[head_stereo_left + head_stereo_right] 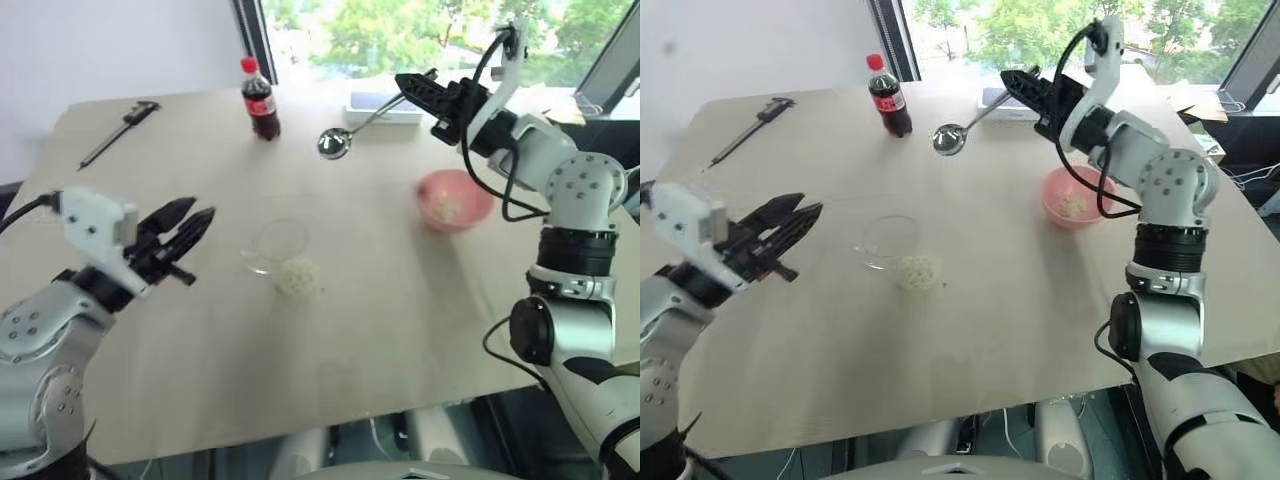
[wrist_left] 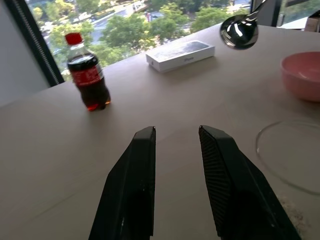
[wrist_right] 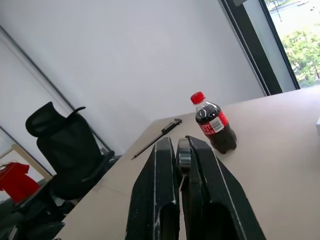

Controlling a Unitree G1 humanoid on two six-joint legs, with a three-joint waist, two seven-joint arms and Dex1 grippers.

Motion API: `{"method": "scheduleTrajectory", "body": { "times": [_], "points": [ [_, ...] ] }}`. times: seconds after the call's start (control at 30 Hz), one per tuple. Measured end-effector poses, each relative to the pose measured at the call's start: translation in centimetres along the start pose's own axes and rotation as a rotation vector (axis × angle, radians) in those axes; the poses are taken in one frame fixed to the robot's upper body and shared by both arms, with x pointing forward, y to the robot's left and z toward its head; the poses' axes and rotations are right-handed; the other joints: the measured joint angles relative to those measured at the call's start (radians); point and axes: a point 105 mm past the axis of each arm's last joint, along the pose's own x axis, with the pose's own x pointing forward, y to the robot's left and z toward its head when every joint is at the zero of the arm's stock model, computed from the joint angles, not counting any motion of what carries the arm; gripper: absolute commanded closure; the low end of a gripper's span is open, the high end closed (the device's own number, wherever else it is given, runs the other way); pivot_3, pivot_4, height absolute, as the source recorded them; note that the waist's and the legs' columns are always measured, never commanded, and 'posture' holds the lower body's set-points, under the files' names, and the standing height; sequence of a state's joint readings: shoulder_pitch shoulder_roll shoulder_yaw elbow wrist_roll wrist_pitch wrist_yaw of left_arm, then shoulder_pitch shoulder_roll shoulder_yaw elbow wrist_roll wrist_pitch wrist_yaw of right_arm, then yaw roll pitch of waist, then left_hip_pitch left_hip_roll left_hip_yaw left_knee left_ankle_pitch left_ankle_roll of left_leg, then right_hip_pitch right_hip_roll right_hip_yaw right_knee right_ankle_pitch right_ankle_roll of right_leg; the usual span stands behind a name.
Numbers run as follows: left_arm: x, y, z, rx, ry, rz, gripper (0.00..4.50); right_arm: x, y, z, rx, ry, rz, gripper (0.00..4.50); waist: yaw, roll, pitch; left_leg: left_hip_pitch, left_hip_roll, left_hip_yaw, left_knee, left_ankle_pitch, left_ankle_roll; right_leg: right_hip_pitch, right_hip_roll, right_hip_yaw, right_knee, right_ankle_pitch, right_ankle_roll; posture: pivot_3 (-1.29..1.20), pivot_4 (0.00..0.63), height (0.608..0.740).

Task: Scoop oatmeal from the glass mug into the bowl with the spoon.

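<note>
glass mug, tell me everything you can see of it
The glass mug is a small cup of clear glass, so see-through that mostly its round rim shows. It seems to stand upright on the bare tan table near the middle, mouth up, though its pose is hard to read. A small heap of pale oatmeal sits inside the mug at its bottom, seen through the glass. Neither gripper touches it; the left gripper is off to its left, open and apart from it.

Silver-grey jointed arms, black cables, white wrist housings, black-fingered grippers.
</note>
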State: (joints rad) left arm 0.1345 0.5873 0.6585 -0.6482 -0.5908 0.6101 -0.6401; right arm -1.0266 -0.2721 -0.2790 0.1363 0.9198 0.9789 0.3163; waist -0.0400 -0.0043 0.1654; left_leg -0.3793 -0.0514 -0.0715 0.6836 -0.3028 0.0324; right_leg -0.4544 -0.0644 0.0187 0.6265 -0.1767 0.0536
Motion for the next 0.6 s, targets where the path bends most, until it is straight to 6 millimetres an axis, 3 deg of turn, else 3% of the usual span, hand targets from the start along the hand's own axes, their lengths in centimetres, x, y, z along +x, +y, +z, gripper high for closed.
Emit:
{"method": "scheduleTrajectory", "body": {
  "times": [0.03, 0.13, 0.33, 0.6],
  "points": [
    [-0.7, -0.3, -1.8, -0.049, 0.03, -0.017, 3.11, -0.2, -0.3, 0.1, 0.001, -0.005, -0.015, 4.5, 0.001, 0.0, 0.0, 0.0, 0.0, 0.0, 0.0, 0.0, 0.0, 0.0, 0.0, 0.0, 0.0, 0.0, 0.0, 0.0, 0.15, 0.74],
    [-0.7, -1.4, -4.2, -0.107, 0.056, -0.076, 3.11, -0.3, -0.7, 0.1, 0.006, -0.006, -0.032, 4.5, 0.01, 0.0, 0.0, 0.0, 0.0, -0.001, 0.0, 0.0, 0.0, 0.001, 0.0, -0.002, 0.0, 0.0, 0.0, 0.0, 0.15, 0.74],
    [1.3, -1.7, -6.2, -0.063, 0.036, -0.155, 3.11, -0.2, -0.8, 0.0, 0.012, -0.003, -0.037, 4.5, 0.014, 0.0, 0.0, 0.0, 0.0, -0.002, 0.0, 0.0, 0.0, 0.001, 0.0, -0.002, 0.0, 0.001, -0.001, 0.0, 0.15, 0.74],
    [3.4, -2.4, -7.2, -0.015, 0.033, -0.255, 3.11, -0.2, -0.9, 0.0, 0.011, -0.004, -0.046, 4.5, 0.005, 0.0, 0.0, -0.001, 0.001, -0.001, 0.0, 0.0, 0.0, 0.0, 0.0, -0.002, -0.001, 0.001, -0.001, 0.0, 0.15, 0.74]
  ]
}}
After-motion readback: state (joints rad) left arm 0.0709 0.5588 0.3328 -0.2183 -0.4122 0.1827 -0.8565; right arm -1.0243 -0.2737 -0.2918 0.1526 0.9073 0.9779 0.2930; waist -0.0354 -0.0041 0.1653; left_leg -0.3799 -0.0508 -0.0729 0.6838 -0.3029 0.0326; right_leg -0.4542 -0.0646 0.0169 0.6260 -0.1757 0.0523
